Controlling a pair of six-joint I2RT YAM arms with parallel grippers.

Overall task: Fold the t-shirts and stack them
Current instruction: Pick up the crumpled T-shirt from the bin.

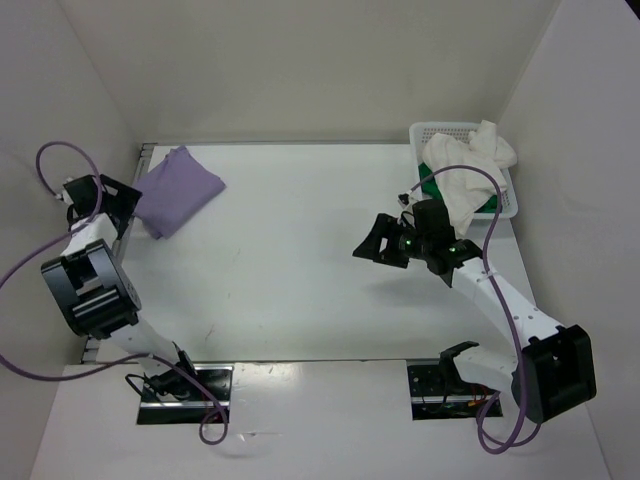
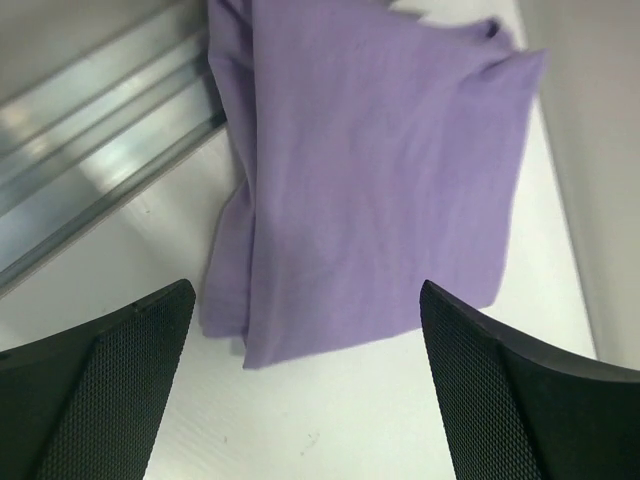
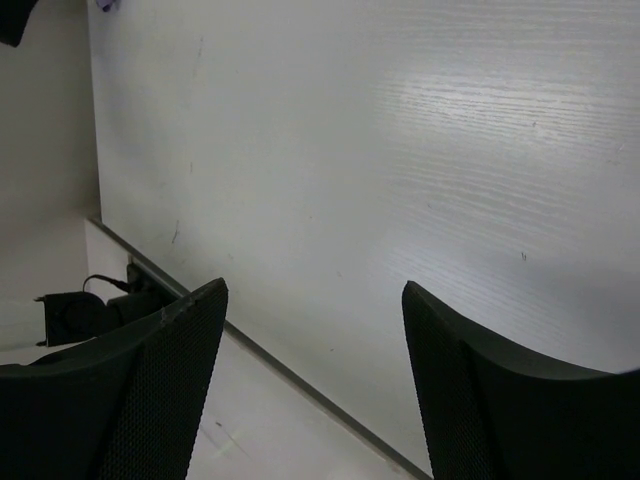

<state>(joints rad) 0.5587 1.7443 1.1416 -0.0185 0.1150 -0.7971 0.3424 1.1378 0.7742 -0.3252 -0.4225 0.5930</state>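
White table (image 1: 300, 280), white walls. The purple shirt (image 1: 178, 188) lies folded at the far left, seemingly to start the stack. The left gripper (image 2: 305, 290) gapes empty over it. The white shirt (image 1: 470, 170) and green shirt (image 1: 430, 186) wait in the basket (image 1: 440, 128), far right. The right gripper (image 3: 314, 290) hangs wide and empty mid-table.

Bright, even, diffuse overhead light; no harsh shadows. Faint soft shadow on tabletop (image 1: 300, 250) beneath right arm (image 1: 500, 300). Broad glare band across tabletop in right wrist view. Sheen on metal rail (image 2: 90, 170) along tabletop edge. Lavender t-shirt (image 2: 370, 180) blurred; nearest foreground dark, sharp.
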